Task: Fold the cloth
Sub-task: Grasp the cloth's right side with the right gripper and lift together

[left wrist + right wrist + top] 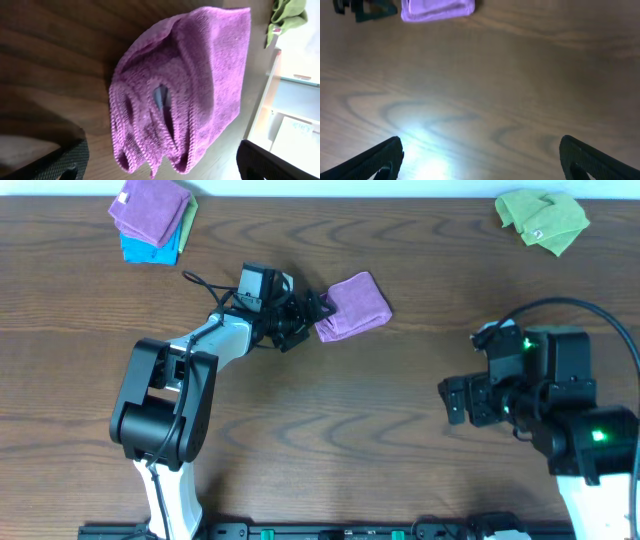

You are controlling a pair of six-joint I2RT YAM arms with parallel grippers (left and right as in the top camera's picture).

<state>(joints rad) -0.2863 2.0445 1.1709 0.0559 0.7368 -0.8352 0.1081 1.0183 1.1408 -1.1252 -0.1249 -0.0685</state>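
Observation:
A purple cloth (354,306) lies folded into a small thick bundle on the wooden table, up the middle. In the left wrist view the purple cloth (185,90) fills the middle of the frame, its stacked folded edges toward the camera. My left gripper (312,313) is open right at the cloth's left edge, its fingers (162,162) spread on either side and holding nothing. My right gripper (455,400) is open and empty over bare table at the right. The cloth shows at the top of the right wrist view (437,10).
A folded purple cloth on a blue one (152,218) sits at the far left corner. A crumpled green cloth (542,218) lies at the far right corner, also in the left wrist view (287,17). The table's far edge is near both.

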